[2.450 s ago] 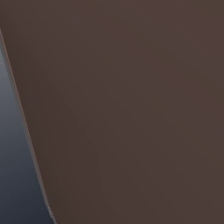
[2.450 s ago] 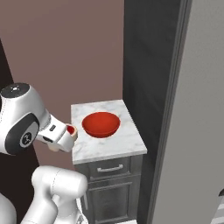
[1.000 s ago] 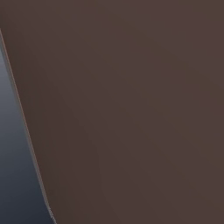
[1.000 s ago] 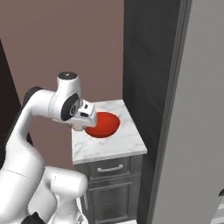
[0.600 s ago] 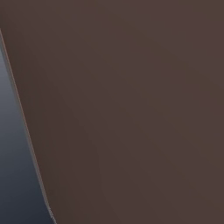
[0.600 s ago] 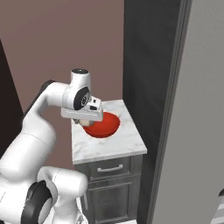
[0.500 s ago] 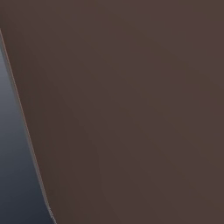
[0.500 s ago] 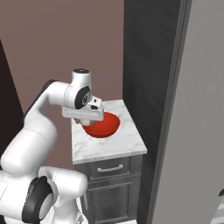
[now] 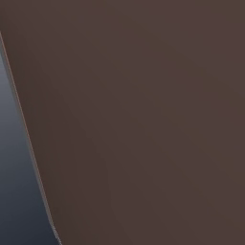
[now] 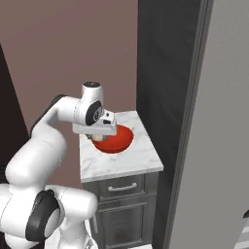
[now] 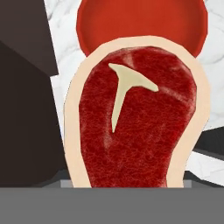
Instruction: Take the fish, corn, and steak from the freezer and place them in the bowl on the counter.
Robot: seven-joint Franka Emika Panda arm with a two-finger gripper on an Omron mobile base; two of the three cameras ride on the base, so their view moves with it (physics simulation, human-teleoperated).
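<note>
- So the gripper sits a bit left of center in the right base view, hanging right over the left rim of the red bowl.
- The hand view is mostly steak: dark red meat, pale fat rim, T-shaped bone, running from the middle down to the bottom edge. The jaws are spread fairly wide and closed on it, so it's held, though the finger tips themselves are hidden behind the meat.
- The bowl peeks out above the steak at the top of the hand view, and looks bare inside from what shows.
- The bowl sits on the white marble counter, toward its back, center of the right base view.
- The freezer fills the right side of that frame, light grey panel.
- Left base view is just a flat brown surface.
</note>
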